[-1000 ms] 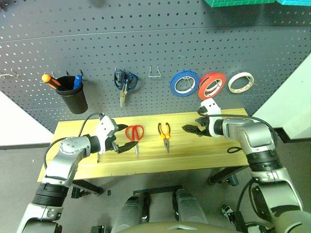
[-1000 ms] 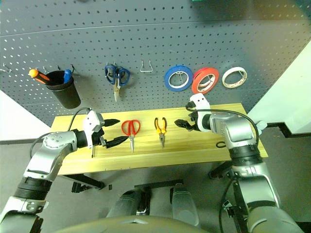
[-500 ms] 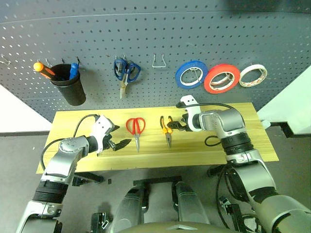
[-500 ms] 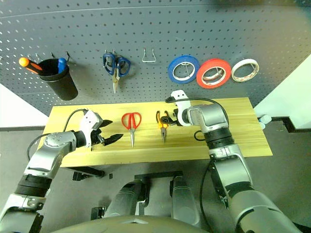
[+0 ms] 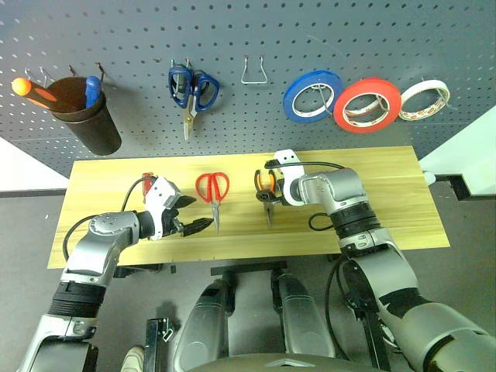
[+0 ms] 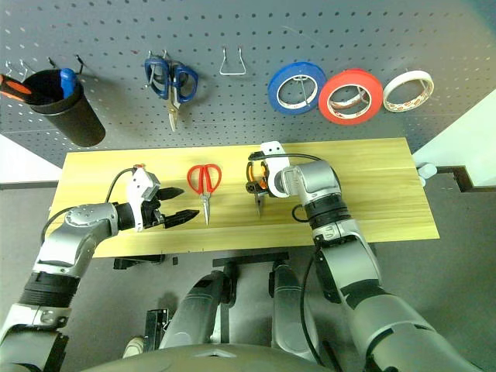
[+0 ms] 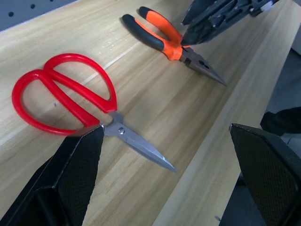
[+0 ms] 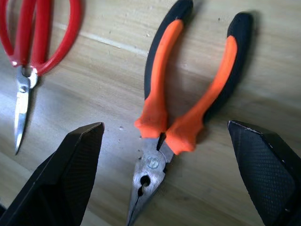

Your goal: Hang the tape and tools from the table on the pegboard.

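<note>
One item of the task already looks hung: in the left eye view the tape (image 5: 367, 105), a thin glossy red ring, sits on the pegboard (image 5: 256, 39), a matte grey perforated panel, at about one o'clock. Three tools remain on the table (image 5: 387, 186), pale grained wood: the scissors (image 5: 212, 192) at nine o'clock of the pliers (image 5: 266, 198), and a red-handled screwdriver (image 5: 146, 180), mostly hidden, further toward nine.

From the right eye view, the left gripper (image 6: 175, 204) hangs just beside the scissors, fingers apart; the right gripper (image 6: 256, 179) hangs over the pliers.

Through the left wrist view, the scissors' smooth plastic loops and pointed steel blades lie flat.

Under the right wrist view, the pliers' rubbery orange-and-black handles lie between widely parted textured black fingers (image 8: 75, 169), ungripped.
</note>
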Tool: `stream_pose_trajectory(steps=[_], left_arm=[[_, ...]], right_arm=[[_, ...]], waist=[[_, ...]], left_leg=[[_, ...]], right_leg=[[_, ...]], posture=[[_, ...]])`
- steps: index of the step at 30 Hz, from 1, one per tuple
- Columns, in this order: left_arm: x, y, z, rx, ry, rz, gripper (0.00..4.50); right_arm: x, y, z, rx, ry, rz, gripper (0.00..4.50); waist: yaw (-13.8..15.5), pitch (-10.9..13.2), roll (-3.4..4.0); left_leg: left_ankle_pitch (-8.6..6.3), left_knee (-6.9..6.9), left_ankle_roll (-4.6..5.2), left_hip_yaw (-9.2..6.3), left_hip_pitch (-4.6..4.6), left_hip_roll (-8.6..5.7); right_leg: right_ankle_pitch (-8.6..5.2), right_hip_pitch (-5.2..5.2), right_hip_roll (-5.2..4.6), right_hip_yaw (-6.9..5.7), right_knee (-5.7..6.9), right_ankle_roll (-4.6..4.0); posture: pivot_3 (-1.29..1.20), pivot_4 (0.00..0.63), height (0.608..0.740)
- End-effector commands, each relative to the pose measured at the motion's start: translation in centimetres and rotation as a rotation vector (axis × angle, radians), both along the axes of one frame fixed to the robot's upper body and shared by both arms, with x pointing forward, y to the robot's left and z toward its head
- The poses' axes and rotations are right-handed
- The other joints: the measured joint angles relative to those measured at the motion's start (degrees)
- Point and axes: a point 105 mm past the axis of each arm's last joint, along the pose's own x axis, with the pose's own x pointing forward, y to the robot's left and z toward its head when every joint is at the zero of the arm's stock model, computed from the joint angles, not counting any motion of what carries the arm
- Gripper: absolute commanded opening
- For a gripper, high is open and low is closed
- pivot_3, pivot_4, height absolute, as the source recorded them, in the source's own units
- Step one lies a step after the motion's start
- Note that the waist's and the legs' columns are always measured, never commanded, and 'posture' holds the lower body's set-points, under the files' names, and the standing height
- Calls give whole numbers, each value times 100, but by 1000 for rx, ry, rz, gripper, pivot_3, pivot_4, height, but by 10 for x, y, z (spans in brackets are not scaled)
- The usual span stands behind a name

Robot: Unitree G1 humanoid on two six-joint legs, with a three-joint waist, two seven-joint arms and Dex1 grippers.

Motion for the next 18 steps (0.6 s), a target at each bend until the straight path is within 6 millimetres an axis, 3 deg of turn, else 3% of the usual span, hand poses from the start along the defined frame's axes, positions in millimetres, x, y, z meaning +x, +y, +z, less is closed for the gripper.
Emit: stream_pose_trajectory(steps=[1, 18], left_arm=[[-1, 0, 4, 4, -17, -11, 4470], [-8, 1, -5, 51, -30, -1, 4470]], right_arm=[[8, 8, 14, 9, -54, 12, 4380], [12, 25, -4, -103, -9, 31, 4380]], waist=[[-4, 28, -3], [2, 85, -9]], left_leg=[[0, 0, 0, 0, 0, 0], [4, -12, -9, 0, -28, 0]], right_leg=[[0, 0, 0, 0, -1, 0], [0, -40, 2, -1, 2, 1]], posture=[[-4, 451, 731], [26, 444, 731]])
